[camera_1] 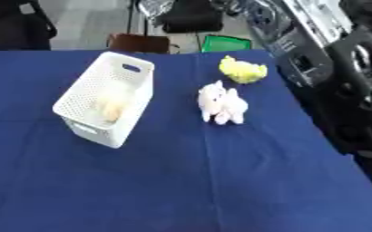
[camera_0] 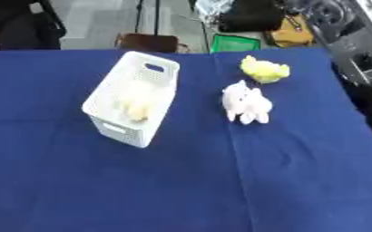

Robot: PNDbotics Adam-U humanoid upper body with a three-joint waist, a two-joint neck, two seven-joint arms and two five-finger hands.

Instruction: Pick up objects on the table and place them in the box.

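Blue table [camera_0: 284,181], white box [camera_0: 110,122] long axis running away, pink plush [camera_0: 247,103] beside

Box [camera_0: 134,102]: sitting on the surface [camera_0: 221,181], left of centre, holding one soft item [camera_0: 136,108] inside. Plush animal [camera_0: 247,103]: lying right of the box, apart from it. Second plush [camera_0: 265,70]: lying behind the animal, further right of the box.
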